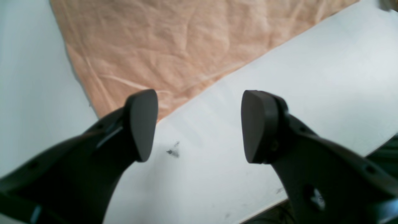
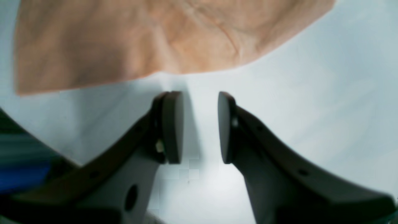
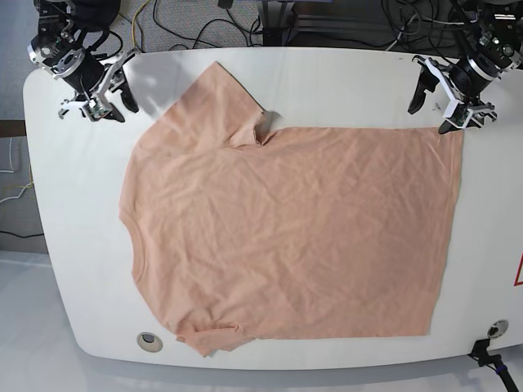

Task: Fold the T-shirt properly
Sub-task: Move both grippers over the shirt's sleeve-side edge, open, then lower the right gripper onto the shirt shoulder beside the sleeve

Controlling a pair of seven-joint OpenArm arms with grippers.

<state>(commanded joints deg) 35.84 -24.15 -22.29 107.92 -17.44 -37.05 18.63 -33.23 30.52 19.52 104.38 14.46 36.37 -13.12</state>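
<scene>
Salmon-pink T-shirt (image 3: pixel 294 237), plain, wrinkled, spread across the white table (image 3: pixel 73 245), one sleeve angled outward, hem straight

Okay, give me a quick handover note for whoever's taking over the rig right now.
Left end effector: open, holding nothing, above the table near a hem corner of the shirt.
Right end effector: open, holding nothing, off the sleeve side.
T-shirt: lying on the table, mostly spread, wrinkled, one sleeve sticking out toward the arms' side.
Done: body laid out fairly flat; no finished fold visible.
Left: probably smooth it, then all the folding.
</scene>
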